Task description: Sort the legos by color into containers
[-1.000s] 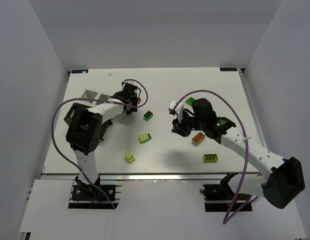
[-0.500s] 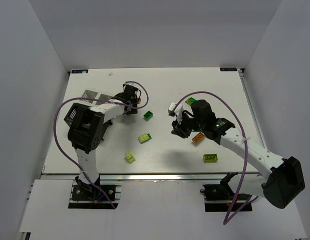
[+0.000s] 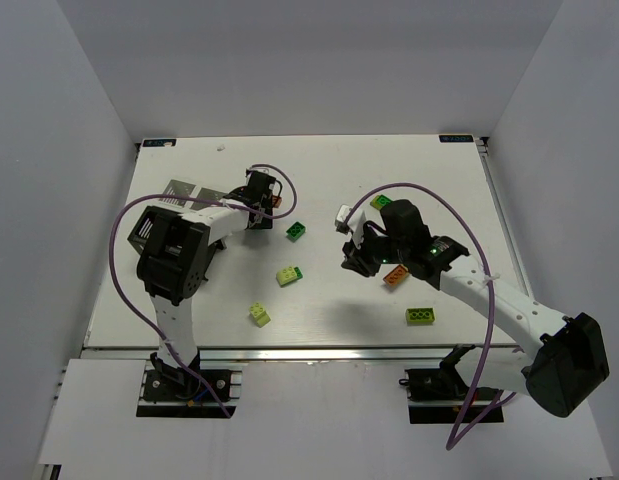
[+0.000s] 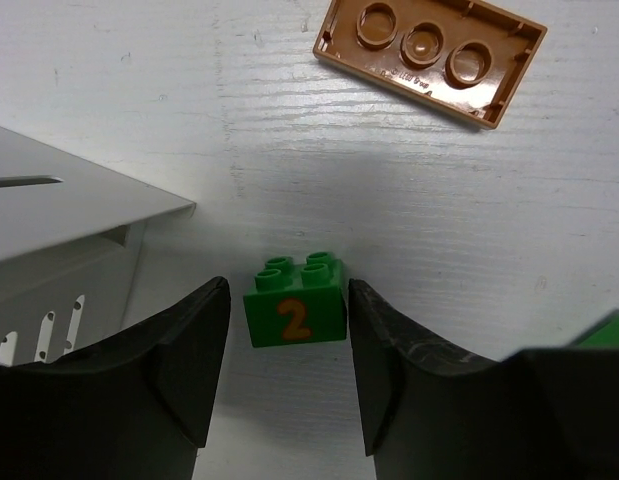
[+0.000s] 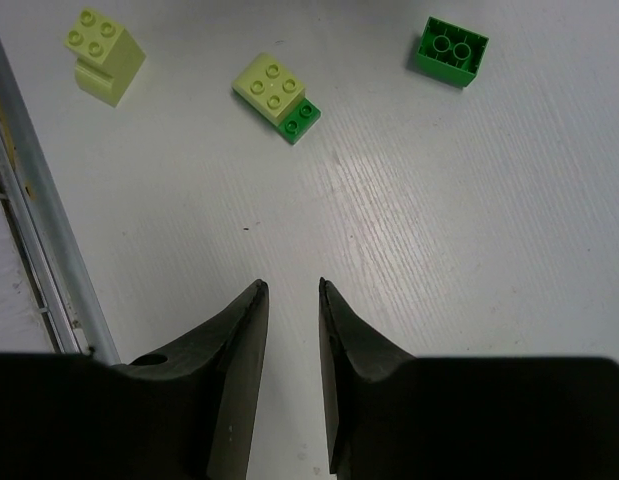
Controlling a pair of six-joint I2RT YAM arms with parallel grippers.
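Observation:
A dark green lego [image 4: 295,315] with an orange "2" stands studs-up on the table between the fingers of my left gripper [image 4: 289,300]. The jaws are open, with only thin gaps either side of it. An orange lego [image 4: 429,55] lies upside down just beyond. My right gripper [image 5: 291,285] hovers over bare table, jaws a narrow slit apart and holding nothing. Ahead of it lie a lime lego [image 5: 106,55], a lime-and-green lego [image 5: 277,95] and a green lego [image 5: 449,50]. From above, the left gripper [image 3: 254,205] is at the back left and the right gripper [image 3: 354,258] at mid-table. A slotted container shows at the left, partly behind the left arm.
A white slotted wall [image 4: 69,220] stands close to the left finger. An orange lego [image 3: 395,277] and a lime lego [image 3: 420,316] lie by the right arm. A small white camera [image 3: 342,215] sits on the right gripper. The table's metal rail [image 5: 39,230] runs along the left of the right wrist view.
The left gripper's jaws have narrowed around the dark green lego. The right arm has edged slightly left, its jaws unchanged.

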